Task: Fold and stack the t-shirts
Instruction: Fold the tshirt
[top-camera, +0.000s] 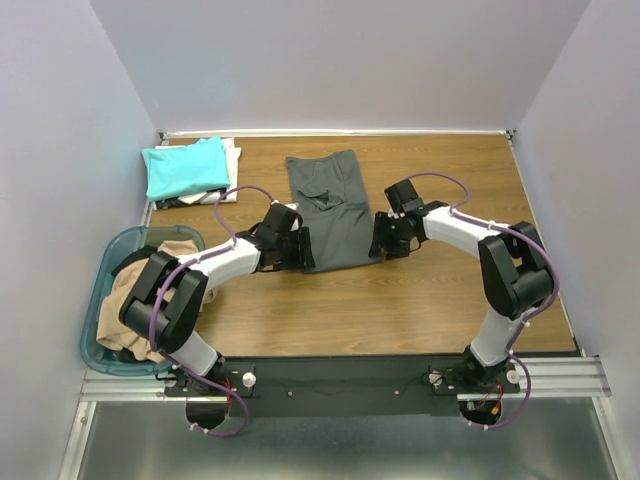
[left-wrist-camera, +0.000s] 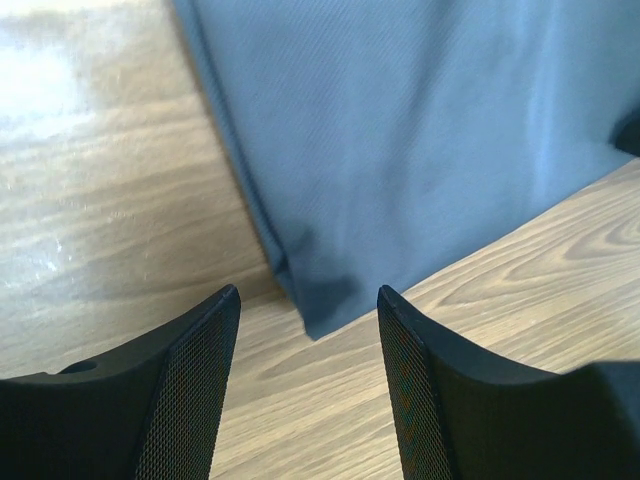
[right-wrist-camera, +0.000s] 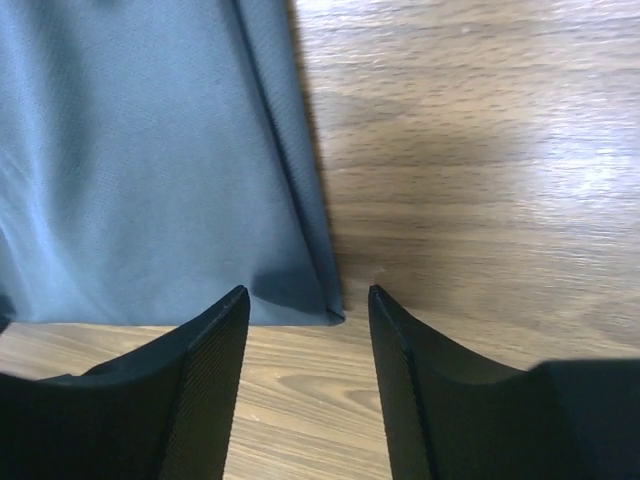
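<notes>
The dark grey t-shirt (top-camera: 328, 205) lay flat in a long, narrow fold at the middle of the table (top-camera: 400, 300), its near edge facing the arms. The left tool (left-wrist-camera: 308, 295) sat at the shirt's near left corner with its fingers apart; the corner lay on the wood in the gap between the tips, unclamped. The right tool (right-wrist-camera: 308, 292) sat likewise at the near right corner, fingers apart, with nothing gripped. To the far left of the grey shirt, the folded teal t-shirt (top-camera: 185, 166) rested on top of the white t-shirt (top-camera: 232, 160). To the near left, the tan t-shirt (top-camera: 140, 290) lay crumpled in the basket (top-camera: 100, 300).
</notes>
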